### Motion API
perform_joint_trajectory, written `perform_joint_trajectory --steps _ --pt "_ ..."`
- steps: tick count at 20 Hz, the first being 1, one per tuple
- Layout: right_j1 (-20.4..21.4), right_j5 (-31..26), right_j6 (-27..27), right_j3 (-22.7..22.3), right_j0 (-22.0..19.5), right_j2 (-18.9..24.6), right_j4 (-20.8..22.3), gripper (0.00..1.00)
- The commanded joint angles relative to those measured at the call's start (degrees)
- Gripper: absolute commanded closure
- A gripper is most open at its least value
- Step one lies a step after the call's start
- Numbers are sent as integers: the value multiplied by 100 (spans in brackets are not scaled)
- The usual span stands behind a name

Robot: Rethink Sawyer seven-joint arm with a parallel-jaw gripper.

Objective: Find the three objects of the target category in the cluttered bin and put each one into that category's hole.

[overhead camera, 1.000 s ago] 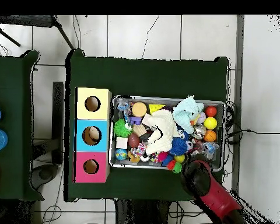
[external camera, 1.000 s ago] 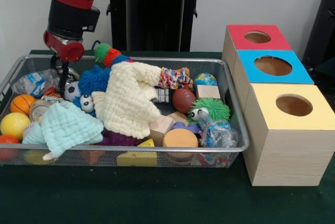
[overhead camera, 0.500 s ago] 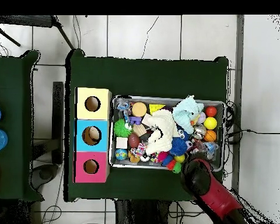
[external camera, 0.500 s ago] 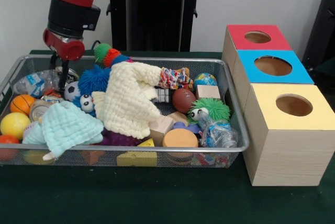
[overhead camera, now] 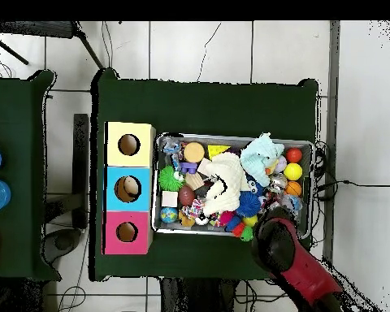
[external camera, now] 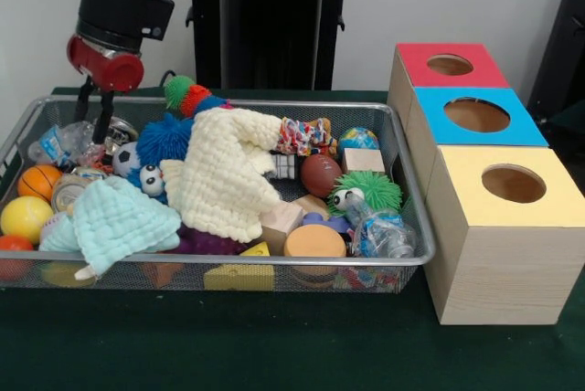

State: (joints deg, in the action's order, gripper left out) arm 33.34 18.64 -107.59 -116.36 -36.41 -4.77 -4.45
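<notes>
The wire mesh bin is full of toys and cloths. My gripper hangs over its far left corner, shut on one end of a clear water bottle with a blue-and-white label, which tilts up slightly. A second bottle lies at the bin's near right corner beside a green furry ball. A third bottle does not show. The red-topped box's hole is at the far right. In the overhead view the arm covers the gripper, and the red box's hole is at the left.
Blue-topped and yellow-topped boxes stand in line in front of the red one. A cream knitted cloth, a mint cloth, balls, blocks and a metal can crowd the bin. The pedestal stands behind it.
The arm has risen and shifted slightly left over the bin's far left corner. The bottle under it has lifted a little at the gripper's end.
</notes>
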Motion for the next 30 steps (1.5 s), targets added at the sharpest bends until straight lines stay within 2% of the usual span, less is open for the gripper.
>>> perform_joint_trajectory --steps 1,6,9,17,21,24,30 --pt "246 -314 -1133 -36 45 292 -92 0" --pt "-280 106 -1222 141 -223 518 138 0" --pt "-444 222 -1249 191 -327 612 224 0" --pt "-325 -15 -1178 144 -303 635 147 0" --pt "-505 239 -1224 205 -361 661 246 0" --pt "-417 389 -1209 207 -284 548 277 0" --pt "-567 1195 -1161 400 -140 323 521 0"
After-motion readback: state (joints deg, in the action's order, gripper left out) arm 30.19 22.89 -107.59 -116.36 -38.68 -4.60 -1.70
